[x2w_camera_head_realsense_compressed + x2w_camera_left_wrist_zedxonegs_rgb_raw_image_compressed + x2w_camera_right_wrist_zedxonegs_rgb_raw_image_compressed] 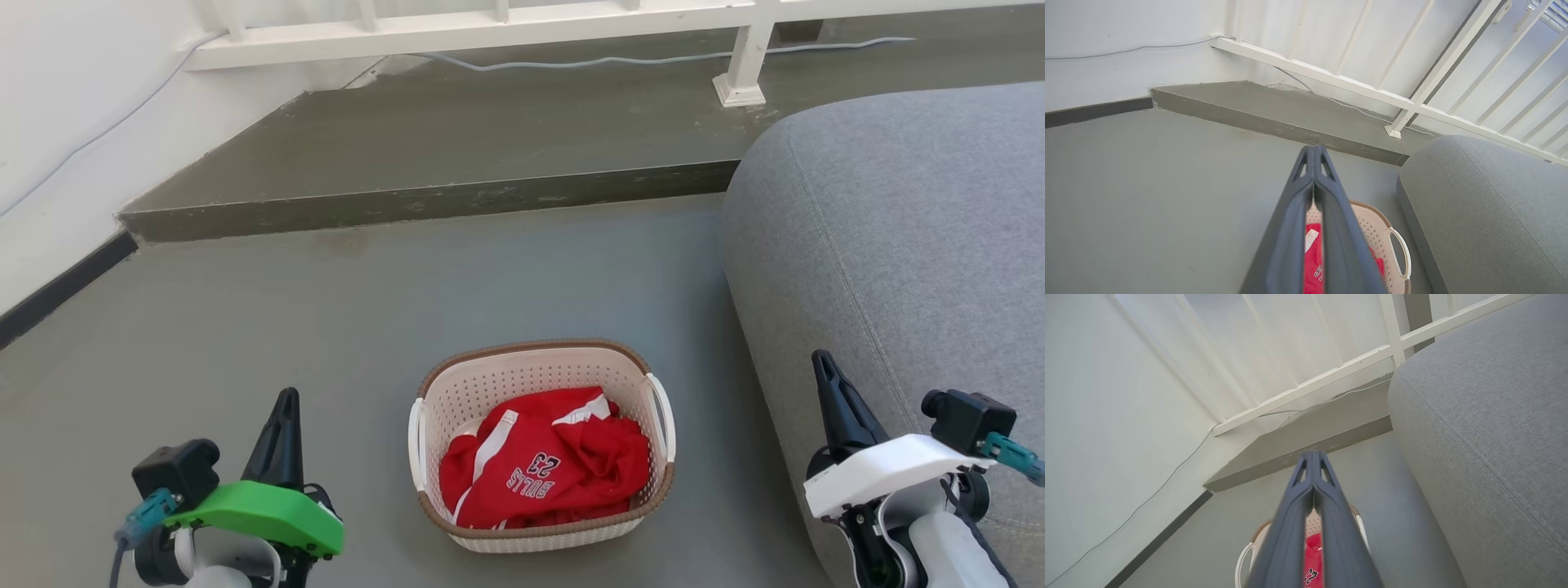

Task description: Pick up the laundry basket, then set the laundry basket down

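The left gripper (286, 402) hangs low over the grey floor (245, 310), its two dark fingers pressed together to a single point with nothing between them; the left wrist view shows the same closed pair (1314, 157), tips meeting and only a thin slit lower down. To this gripper's right, well apart from it, the laundry basket (522, 376) stands upright on the floor; neither gripper touches it. Its brown rim runs round the cream perforated walls, and one white handle (417, 445) faces the left gripper while the other (663, 416) faces the right one. A crumpled red jersey (547, 465) with white trim and lettering lies inside, heaped toward the near wall. In the left wrist view the basket (1376, 228) sits below and just right of the fingertips, partly hidden by the fingers. Beyond both grippers a raised step (457, 139) crosses the floor, with a white railing (490, 28) and a pale cable (653, 59) on it. The right gripper (824, 367) has the basket on its left, apart from it; its fingers are also pressed together, empty, as the right wrist view (1313, 457) confirms, with the basket (1241, 563) under the fingers there. Just beside this gripper, on its right, rises the rounded end of a grey sofa (898, 245).
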Controlling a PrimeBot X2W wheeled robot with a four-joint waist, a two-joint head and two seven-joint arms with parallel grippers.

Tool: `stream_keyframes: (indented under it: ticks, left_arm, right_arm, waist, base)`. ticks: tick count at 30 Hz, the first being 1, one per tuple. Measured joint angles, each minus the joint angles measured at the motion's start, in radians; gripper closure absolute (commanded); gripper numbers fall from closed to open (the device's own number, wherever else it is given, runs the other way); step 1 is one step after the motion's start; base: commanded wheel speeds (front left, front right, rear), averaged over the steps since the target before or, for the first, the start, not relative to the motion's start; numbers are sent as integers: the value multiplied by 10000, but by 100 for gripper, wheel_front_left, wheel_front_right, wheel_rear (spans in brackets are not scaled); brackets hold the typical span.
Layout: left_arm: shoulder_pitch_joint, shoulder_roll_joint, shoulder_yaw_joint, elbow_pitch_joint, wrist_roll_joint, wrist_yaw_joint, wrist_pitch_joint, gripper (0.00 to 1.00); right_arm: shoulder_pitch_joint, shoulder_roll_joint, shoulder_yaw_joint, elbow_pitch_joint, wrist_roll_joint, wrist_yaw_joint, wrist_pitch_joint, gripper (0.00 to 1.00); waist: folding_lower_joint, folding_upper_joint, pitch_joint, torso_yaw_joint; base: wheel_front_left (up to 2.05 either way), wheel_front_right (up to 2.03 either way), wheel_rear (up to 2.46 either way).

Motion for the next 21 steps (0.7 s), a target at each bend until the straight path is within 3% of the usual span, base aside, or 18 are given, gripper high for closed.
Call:
stream_keyframes:
  ticks: [21]
  left_arm:
    - [0,-13,577,-15,-2502,-173,773,100]
  right_arm:
    - [-15,240,-709,-17,2485,59,769,100]
  waist:
    - [0,0,-84,81]
  base:
    - [0,0,0]
